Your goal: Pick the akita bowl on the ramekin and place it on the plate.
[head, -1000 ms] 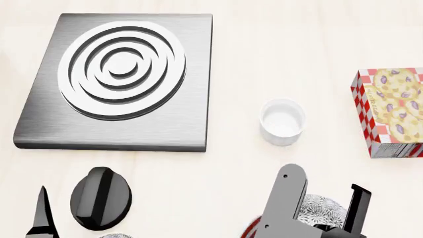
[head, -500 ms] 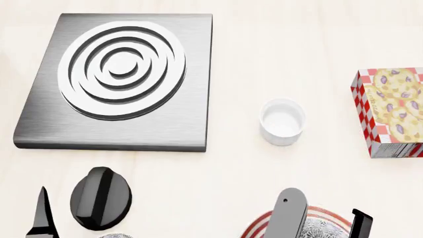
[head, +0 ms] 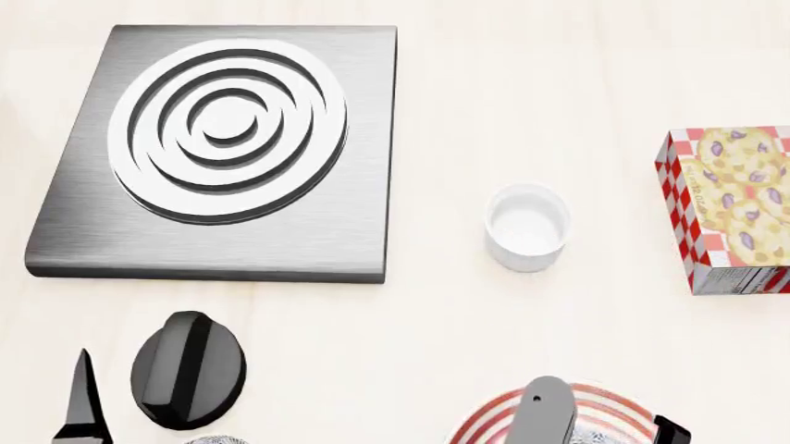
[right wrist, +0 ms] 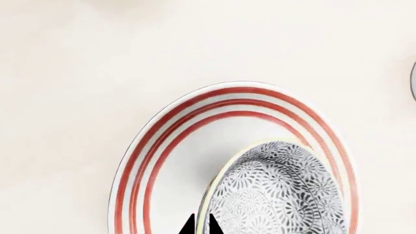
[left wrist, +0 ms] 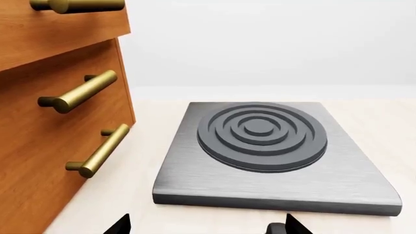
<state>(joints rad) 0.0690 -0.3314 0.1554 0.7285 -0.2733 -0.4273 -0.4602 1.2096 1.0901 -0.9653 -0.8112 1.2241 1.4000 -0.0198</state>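
The right hand (right wrist: 200,225) is pinching the akita bowl's (right wrist: 276,195) rim, holding it over the red-ringed plate (right wrist: 170,146), near the ramekin (head: 527,227).

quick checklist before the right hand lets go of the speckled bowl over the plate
1. Grey-speckled white bowl over the red-ringed white plate: ok, inside the rim in the right wrist view.
2. Bowl resting on the plate: cannot tell, contact hidden.
3. Right hand gripping the bowl rim: ok, fingertips straddle it.
4. Plain white ramekin empty: ok.
5. Left hand away from the plate: ok, it faces the steel burner plate.
6. Red-checked snack box away from the plate: ok.
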